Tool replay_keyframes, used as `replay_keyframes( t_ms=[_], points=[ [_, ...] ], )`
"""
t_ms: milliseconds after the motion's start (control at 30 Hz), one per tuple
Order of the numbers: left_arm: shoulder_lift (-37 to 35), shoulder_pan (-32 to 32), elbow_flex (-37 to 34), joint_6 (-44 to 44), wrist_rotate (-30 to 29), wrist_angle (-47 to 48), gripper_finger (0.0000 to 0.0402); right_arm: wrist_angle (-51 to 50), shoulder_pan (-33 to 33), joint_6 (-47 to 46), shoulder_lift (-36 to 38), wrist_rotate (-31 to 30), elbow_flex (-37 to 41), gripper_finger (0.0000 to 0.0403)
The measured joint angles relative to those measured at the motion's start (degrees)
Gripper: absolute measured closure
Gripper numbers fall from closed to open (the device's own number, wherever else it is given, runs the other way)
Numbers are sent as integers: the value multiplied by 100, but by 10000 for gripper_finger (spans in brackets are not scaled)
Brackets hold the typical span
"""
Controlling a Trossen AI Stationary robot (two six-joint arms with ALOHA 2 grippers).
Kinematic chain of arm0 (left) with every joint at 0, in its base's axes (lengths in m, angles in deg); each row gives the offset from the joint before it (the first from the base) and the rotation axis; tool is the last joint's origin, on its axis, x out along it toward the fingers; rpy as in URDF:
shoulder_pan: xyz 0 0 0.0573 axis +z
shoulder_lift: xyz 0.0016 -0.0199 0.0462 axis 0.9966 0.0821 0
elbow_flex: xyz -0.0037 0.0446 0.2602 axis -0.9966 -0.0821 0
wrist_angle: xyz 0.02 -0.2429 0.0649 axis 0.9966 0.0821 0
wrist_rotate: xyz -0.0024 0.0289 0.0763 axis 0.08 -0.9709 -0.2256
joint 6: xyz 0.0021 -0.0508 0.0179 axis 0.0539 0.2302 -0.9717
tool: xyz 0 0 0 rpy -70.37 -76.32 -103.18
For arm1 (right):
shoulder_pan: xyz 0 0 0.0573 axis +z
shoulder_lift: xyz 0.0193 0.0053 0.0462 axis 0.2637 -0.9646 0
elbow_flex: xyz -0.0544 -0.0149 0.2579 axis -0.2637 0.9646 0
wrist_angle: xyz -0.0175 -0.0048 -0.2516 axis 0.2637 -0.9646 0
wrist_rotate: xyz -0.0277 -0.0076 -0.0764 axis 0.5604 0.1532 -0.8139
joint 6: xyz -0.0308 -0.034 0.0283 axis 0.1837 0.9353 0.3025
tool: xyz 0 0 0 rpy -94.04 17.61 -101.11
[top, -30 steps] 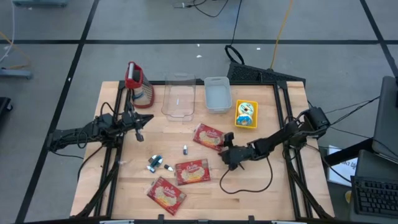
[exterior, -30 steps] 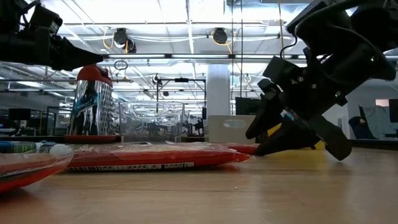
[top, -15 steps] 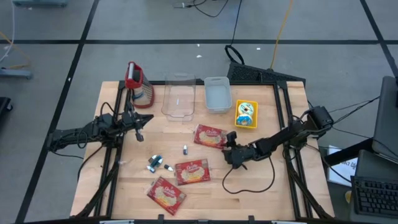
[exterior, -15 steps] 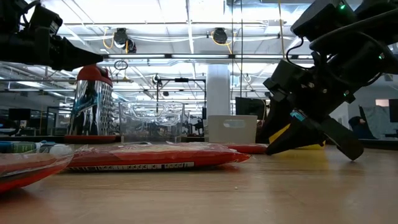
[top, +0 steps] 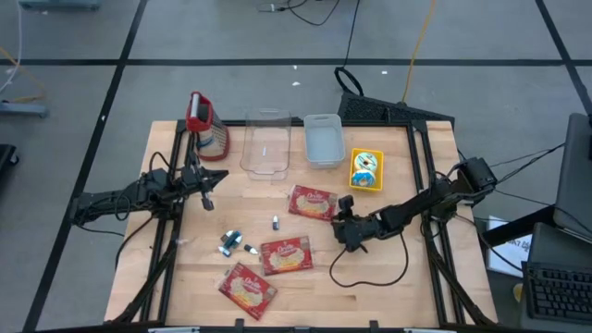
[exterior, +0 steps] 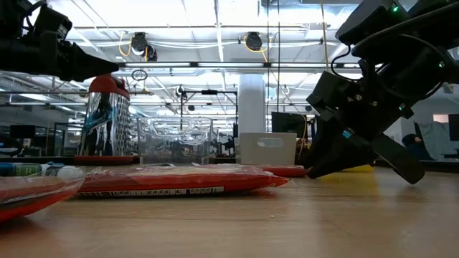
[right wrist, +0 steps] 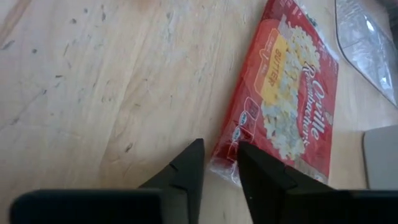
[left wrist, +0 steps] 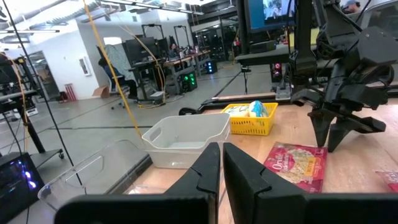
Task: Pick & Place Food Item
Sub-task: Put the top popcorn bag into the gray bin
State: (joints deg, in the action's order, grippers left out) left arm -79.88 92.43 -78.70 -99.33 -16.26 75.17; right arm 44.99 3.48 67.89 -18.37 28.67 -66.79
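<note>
Three red popcorn packets lie flat on the wooden table: one at the middle (top: 311, 203), two nearer the front (top: 285, 255) (top: 248, 288). My right gripper (top: 344, 223) is low over the table at the middle packet's right end. In the right wrist view its fingers (right wrist: 219, 163) are a little apart, with the packet's corner (right wrist: 225, 157) between the tips. My left gripper (top: 208, 190) hangs shut and empty above the table's left part, its fingers (left wrist: 219, 163) nearly together. My right gripper's fingers come slanting down from the table's right side and stand on either side of the middle packet's sealed corner (right wrist: 217, 163). The packet lies flat on the table. I cannot tell whether the fingers touch it.
At the far edge stand a red-topped grater (top: 205, 125), a clear container (top: 265, 143), a white bin (top: 323, 141) and a yellow basket (top: 366, 169). Small items lie near the front packets (top: 231, 242) (top: 276, 222). A black cable loops on the table (top: 365, 273).
My right gripper has moved a little toward the table's far right, dropped closer to the table top, and settled at the middle packet's right end. The packet has turned a little, its right end swinging toward the far side.
</note>
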Motion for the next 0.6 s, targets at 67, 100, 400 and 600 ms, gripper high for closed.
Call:
replay_keyframes(
  t_ms=[67,100,400,600],
  points=[
    [2,-1,1,-1,0,0,378,-5,-9,-65,0,17,3,343],
    [2,2,0,0,0,0,378,-10,-23,-98,0,33,4,355],
    [1,0,2,0,0,0,378,-2,-127,-455,0,243,9,400],
    [2,-1,2,-1,0,0,378,175,-129,-508,250,316,38,402]
  ],
)
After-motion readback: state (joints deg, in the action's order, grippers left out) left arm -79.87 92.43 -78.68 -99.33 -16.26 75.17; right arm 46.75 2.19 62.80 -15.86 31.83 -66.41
